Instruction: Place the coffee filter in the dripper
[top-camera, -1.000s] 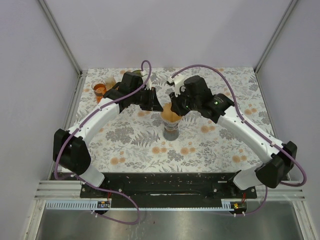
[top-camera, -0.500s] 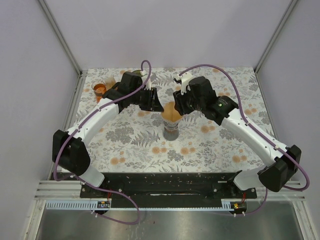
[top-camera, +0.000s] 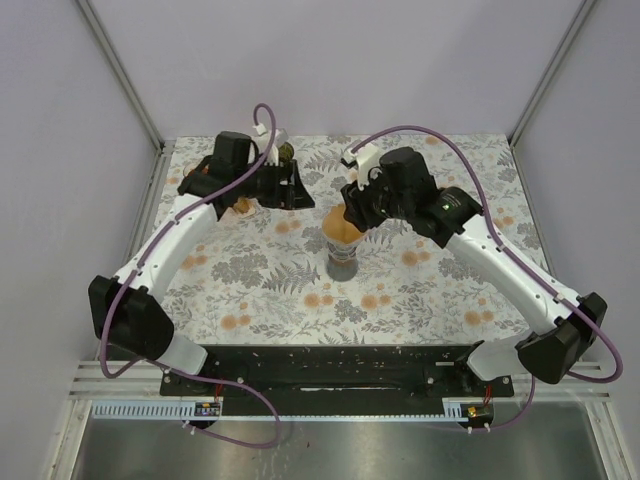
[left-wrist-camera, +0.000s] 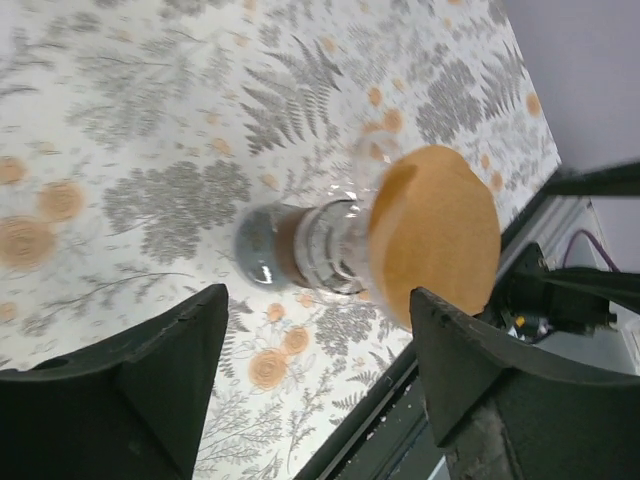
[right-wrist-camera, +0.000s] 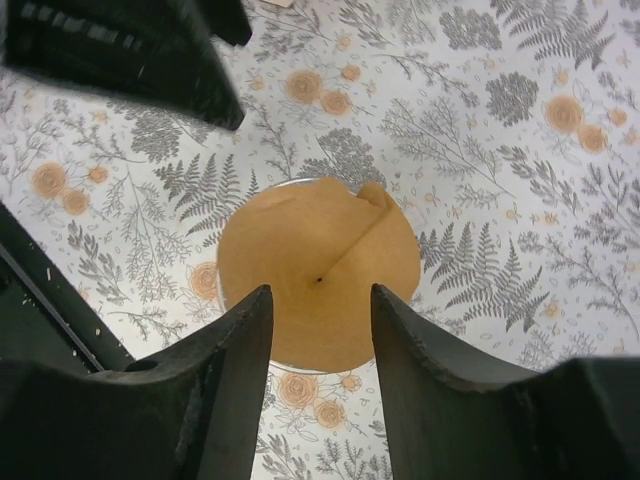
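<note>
Sitting open-mouthed in the dripper (left-wrist-camera: 325, 250), the brown filter (right-wrist-camera: 320, 275) fills the round rim, with one fold lapped over near its edge. The dripper stands upright near the middle of the floral counter (top-camera: 450, 290). Straight above the dripper hangs the right gripper (right-wrist-camera: 320, 300), its jaws partly apart and the filter's centre showing between them. Nothing is pinched, and whether the fingers (right-wrist-camera: 235, 380) brush the paper cannot be told. Off to the dripper's left and a little beyond it, the left gripper (left-wrist-camera: 318, 298) stands wide open and empty, pointing towards the dripper and well clear of it.
</note>
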